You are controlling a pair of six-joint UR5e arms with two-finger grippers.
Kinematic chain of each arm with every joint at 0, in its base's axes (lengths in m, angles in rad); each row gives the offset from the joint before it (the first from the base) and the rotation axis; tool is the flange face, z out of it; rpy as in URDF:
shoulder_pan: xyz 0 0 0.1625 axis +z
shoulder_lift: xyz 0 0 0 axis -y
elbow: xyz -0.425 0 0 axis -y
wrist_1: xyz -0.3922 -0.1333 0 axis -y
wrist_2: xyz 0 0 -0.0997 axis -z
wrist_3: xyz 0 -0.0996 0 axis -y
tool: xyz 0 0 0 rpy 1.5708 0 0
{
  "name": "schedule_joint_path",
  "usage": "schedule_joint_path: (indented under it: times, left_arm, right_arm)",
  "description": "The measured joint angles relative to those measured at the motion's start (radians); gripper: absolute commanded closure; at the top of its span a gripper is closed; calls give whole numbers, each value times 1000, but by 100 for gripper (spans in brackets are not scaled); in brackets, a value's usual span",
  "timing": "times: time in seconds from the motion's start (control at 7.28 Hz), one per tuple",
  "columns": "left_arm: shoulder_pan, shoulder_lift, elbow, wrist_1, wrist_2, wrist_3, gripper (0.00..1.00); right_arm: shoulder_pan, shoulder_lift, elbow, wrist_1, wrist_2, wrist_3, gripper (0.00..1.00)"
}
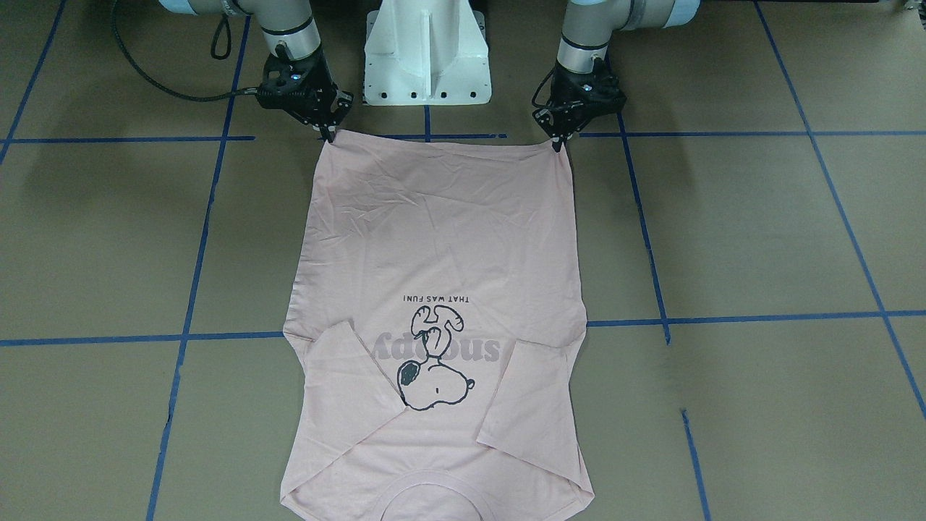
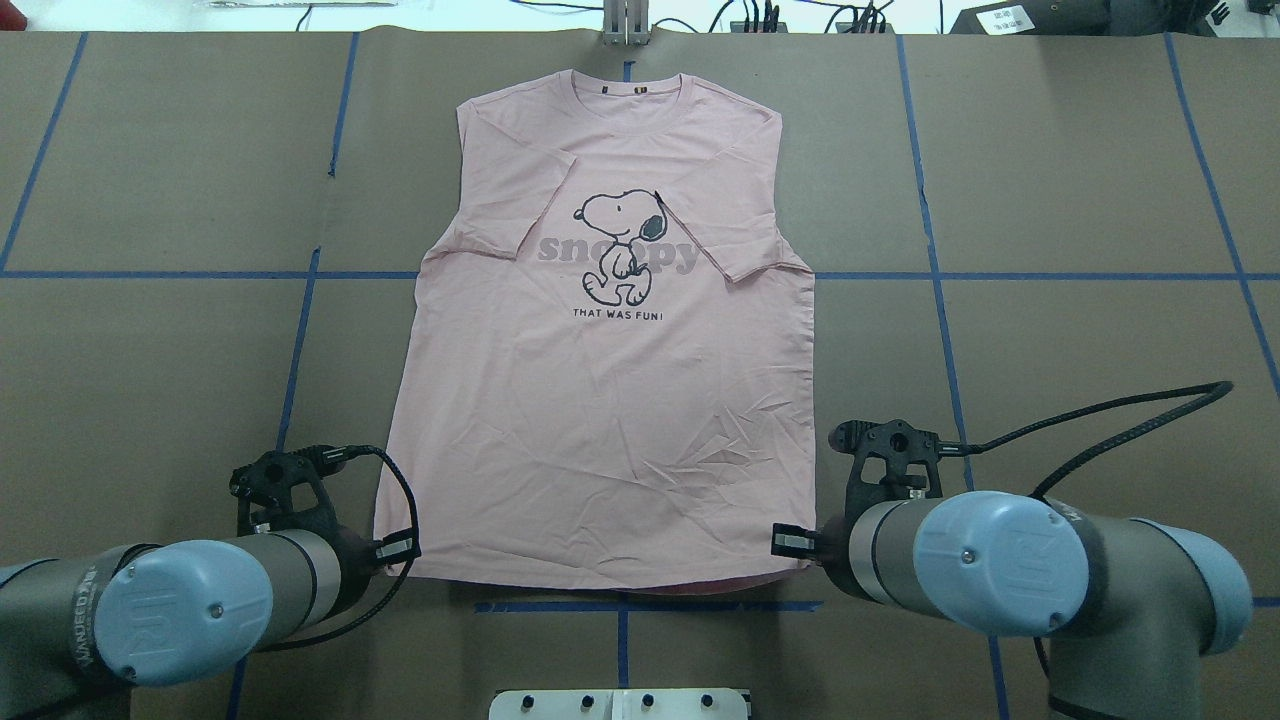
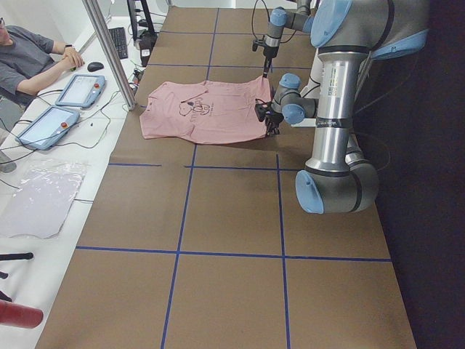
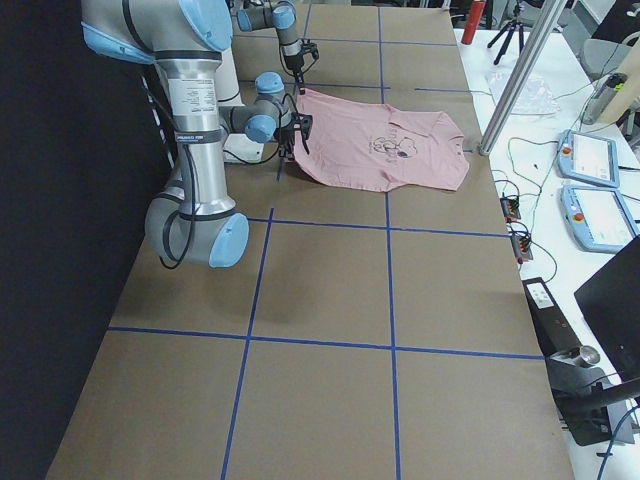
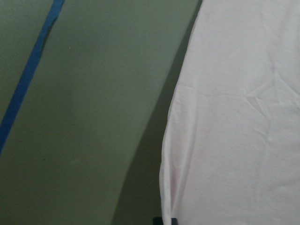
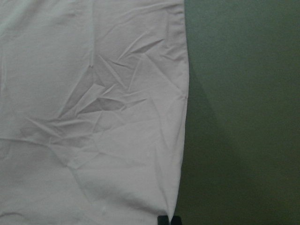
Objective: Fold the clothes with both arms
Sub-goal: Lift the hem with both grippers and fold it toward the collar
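- The left gripper (image 1: 558, 145) has its jaws closed to a thin pinch on one bottom corner of the T-shirt (image 1: 441, 239). In the left wrist view only the dark tips show at the lower edge, pressed together at the pink corner.
- The right gripper (image 1: 327, 135) pinches the other bottom corner the same way, jaws closed on the cloth with no gap visible.
- The hem (image 2: 600, 575) runs almost straight from one grip to the other. It is the end of the shirt nearest the robot, just in front of the white pedestal (image 1: 427, 58).
- The fabric is creased near the grips, with a cluster of sharp wrinkles towards the right gripper's corner. A dark shadow lies along the side edge by the left gripper's corner.
- The shirt is pale pink and lies print side up on the brown table (image 2: 1080, 180), its body widening towards the hem.
- On the chest is a black-outlined cartoon dog (image 2: 620, 245) over large grey lettering, with a small black line reading "THAT WAS FUN!" beneath.
- Both short sleeves (image 2: 745, 235) are folded inward over the chest. The one on the robot's right lies beside the end of the grey word.
- The round collar (image 2: 628, 92) is at the far end, away from the robot.
- The left arm (image 2: 180, 610) and right arm (image 2: 1000, 565) reach in low on either side of the hem.
- Blue tape lines (image 2: 150, 274) cross the table, one passing under the shirt at chest height.
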Motion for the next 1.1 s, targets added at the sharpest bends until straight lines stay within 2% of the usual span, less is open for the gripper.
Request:
schedule_joint_path:
  times: [0.41, 0.69, 0.82, 1.1]
  left_arm:
    - [95, -4, -87, 19, 0, -11, 100]
    - [198, -2, -219, 109, -4, -45, 100]
    - [236, -4, -286, 164, -9, -64, 100]
    - [227, -17, -319, 199, -18, -54, 100]
  right_arm:
    - [-70, -137, 165, -7, 64, 2, 100]
    - [-147, -193, 248, -11, 70, 17, 100]
    - [-151, -207, 273, -12, 71, 19, 100]
    - [-73, -188, 265, -8, 68, -7, 100]
